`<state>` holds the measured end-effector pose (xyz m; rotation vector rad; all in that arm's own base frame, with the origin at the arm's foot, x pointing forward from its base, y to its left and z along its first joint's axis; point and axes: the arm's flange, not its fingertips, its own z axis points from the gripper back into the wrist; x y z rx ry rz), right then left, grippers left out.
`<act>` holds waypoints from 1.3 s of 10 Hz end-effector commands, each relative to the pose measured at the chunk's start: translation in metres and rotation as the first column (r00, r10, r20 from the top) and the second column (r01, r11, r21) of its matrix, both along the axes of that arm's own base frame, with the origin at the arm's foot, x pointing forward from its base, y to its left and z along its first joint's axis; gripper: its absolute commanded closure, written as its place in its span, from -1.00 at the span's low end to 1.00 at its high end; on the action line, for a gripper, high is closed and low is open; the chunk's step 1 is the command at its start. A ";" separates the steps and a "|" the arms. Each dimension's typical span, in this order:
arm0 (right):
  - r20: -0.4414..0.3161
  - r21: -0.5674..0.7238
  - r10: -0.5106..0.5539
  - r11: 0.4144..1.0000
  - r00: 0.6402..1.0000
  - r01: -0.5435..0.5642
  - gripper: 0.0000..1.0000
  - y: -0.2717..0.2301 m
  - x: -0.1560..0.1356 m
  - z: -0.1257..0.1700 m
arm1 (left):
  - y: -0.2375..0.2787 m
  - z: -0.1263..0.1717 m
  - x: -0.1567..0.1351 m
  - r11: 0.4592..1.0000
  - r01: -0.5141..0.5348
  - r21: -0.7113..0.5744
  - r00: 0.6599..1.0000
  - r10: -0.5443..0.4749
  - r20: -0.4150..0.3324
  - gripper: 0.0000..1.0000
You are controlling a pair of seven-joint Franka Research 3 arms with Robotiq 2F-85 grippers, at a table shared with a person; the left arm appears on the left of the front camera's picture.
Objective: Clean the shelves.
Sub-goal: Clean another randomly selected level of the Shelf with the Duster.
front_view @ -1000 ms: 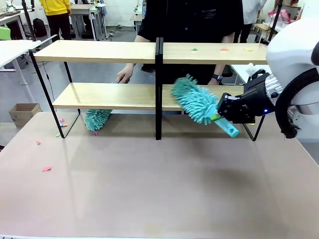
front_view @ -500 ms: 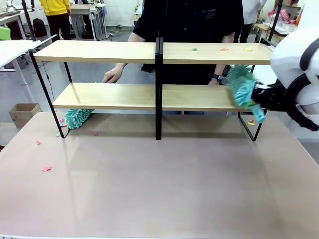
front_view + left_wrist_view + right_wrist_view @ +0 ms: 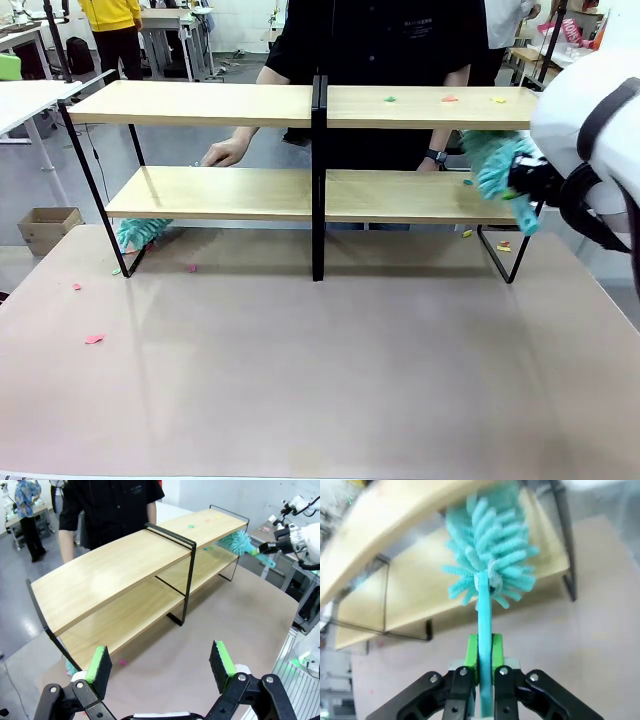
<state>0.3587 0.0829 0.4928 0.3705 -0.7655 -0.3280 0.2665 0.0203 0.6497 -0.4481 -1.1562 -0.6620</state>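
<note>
The shelves [image 3: 220, 194] stand across the far half of the table, two light wooden boards on a black frame with a centre post. At their right end my right gripper [image 3: 530, 188] is shut on the handle of a teal fluffy duster [image 3: 492, 163], whose head sits between the two boards. The right wrist view shows the same grip, right gripper [image 3: 484, 656] on the duster [image 3: 490, 555], with its head under the top board of the shelves [image 3: 445, 595]. My left gripper [image 3: 159, 662] hangs open above the table, facing the shelves [image 3: 125, 575]. Small coloured scraps [image 3: 450, 98] lie on the top board's right part.
A person stands behind the shelves, one hand [image 3: 225, 152] at the lower board. A second teal duster [image 3: 140, 232] pokes out under the lower board's left end. Paper scraps [image 3: 94, 339] lie on the table at left and near the right frame leg [image 3: 503, 246]. The front half of the table is bare.
My right gripper has swept the duster from the lower board's middle out to the shelves' right end and raised it. The other duster under the lower board has slid left.
</note>
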 end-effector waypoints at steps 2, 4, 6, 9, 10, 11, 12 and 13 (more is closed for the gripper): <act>-0.095 0.132 0.139 0.983 0.986 -0.126 0.75 -0.014 -0.044 -0.025 | 0.000 0.000 0.000 1.000 0.002 0.001 1.000 -0.002 -0.004 -1.00; -0.133 0.232 0.220 0.955 0.966 -0.186 0.75 -0.025 -0.049 -0.019 | 0.000 0.000 0.000 1.000 0.002 0.001 1.000 -0.002 -0.004 -1.00; -0.120 0.366 0.332 0.891 0.936 -0.269 0.75 -0.071 -0.077 0.012 | 0.000 0.000 0.000 1.000 0.002 0.001 1.000 -0.002 -0.004 -1.00; -0.255 0.552 0.723 0.654 0.642 -0.517 0.75 -0.190 -0.147 0.041 | 0.000 0.000 0.000 1.000 0.002 0.001 1.000 -0.002 -0.004 -1.00; -0.263 0.602 0.757 0.613 0.599 -0.511 0.75 -0.233 -0.169 0.046 | 0.000 0.000 0.000 1.000 0.002 0.001 1.000 -0.002 -0.004 -1.00; -0.241 0.641 0.791 0.565 0.562 -0.520 0.75 -0.276 -0.191 0.054 | 0.000 0.000 0.000 1.000 0.002 0.001 1.000 -0.002 -0.004 -1.00; -0.176 0.671 0.811 0.514 0.559 -0.535 0.75 -0.319 -0.211 0.061 | 0.000 0.000 0.000 1.000 0.002 0.001 1.000 -0.002 -0.004 -1.00; -0.130 0.672 0.819 0.487 0.559 -0.557 0.75 -0.338 -0.223 0.063 | 0.000 0.000 0.000 1.000 0.002 0.001 1.000 -0.002 -0.004 -1.00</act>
